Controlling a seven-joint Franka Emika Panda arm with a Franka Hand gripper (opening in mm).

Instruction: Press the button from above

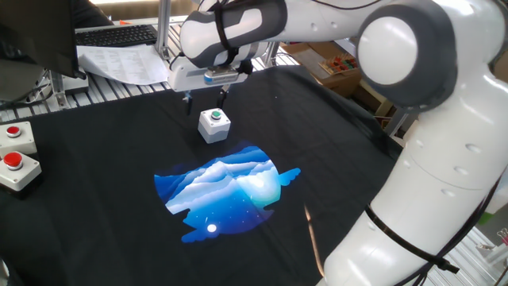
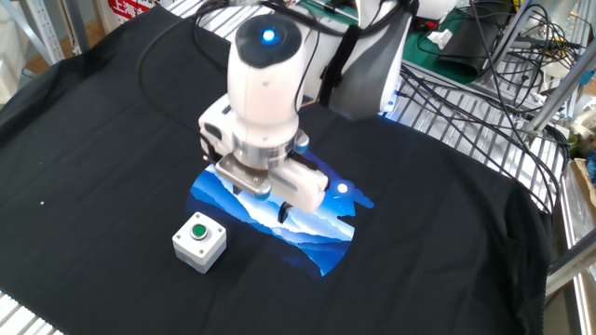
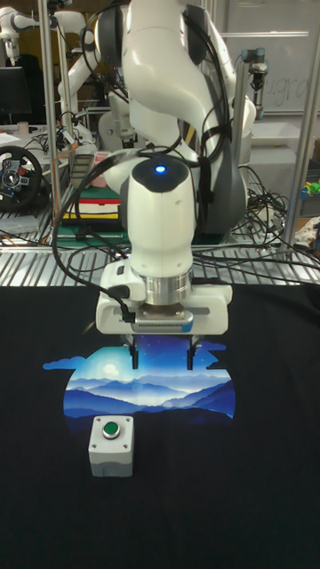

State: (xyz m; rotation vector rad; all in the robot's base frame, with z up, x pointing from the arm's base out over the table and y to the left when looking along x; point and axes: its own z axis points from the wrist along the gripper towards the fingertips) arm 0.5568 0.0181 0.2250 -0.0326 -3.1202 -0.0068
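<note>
Robotics lab. Franka arm [image 3: 160, 213] at a bench draped in black cloth [image 2: 447, 223], aluminium-profile frame [image 2: 573, 233], loose cable bundles [image 2: 484, 51], keyboard [image 1: 115, 36] and papers [image 1: 119, 62] behind, red-button boxes [image 1: 16, 155] at the side, second robot arm [image 3: 11, 22] and a steering-wheel controller [image 3: 20, 173] in the background.

A black cloth [image 1: 95, 159] covers the table, a blue mountain print [image 1: 226, 191] at its centre. Upper left sit a keyboard [image 1: 115, 35] and papers [image 1: 123, 62]; cables [image 2: 494, 56] tangle upper right over metal racking [image 2: 568, 214].
</note>
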